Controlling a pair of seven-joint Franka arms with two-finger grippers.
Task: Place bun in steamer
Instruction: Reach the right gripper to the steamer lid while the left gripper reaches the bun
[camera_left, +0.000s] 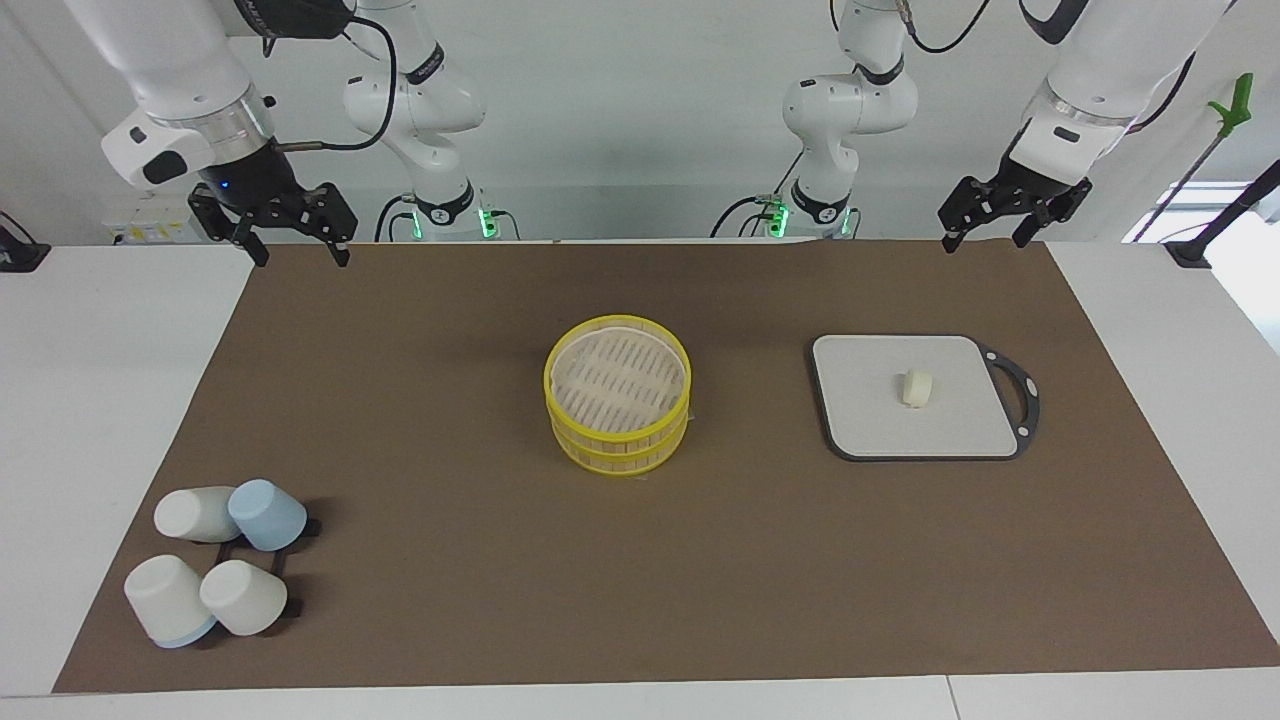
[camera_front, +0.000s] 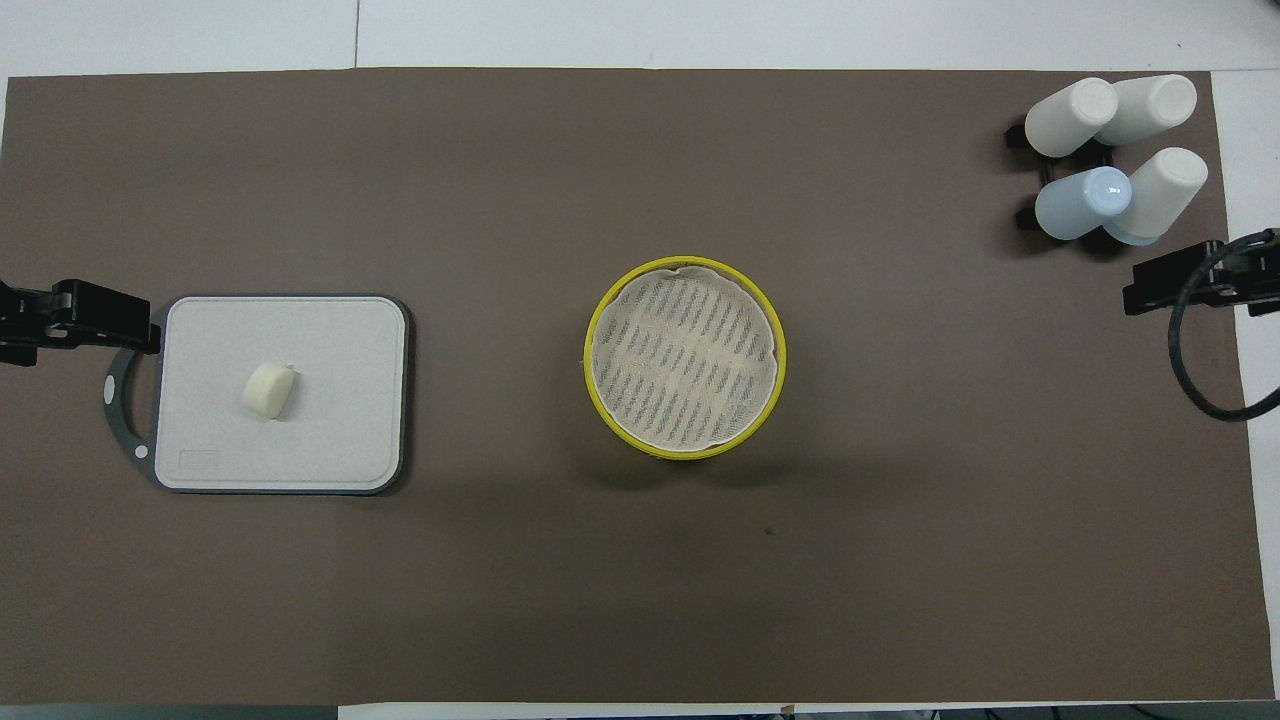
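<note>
Bun (camera_left: 917, 388) lies on the grey cutting board (camera_left: 880, 425), toward my left arm's end of the counter. Left gripper (camera_left: 985, 238) hangs closest, fingers spread wide, empty. Right gripper (camera_left: 297, 252) waits, spread too. Steamer (camera_left: 560, 400) mid-counter.

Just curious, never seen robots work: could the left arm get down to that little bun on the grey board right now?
Probably yes: the bun lies alone on the board at the left gripper's end, nothing covering it.
</note>
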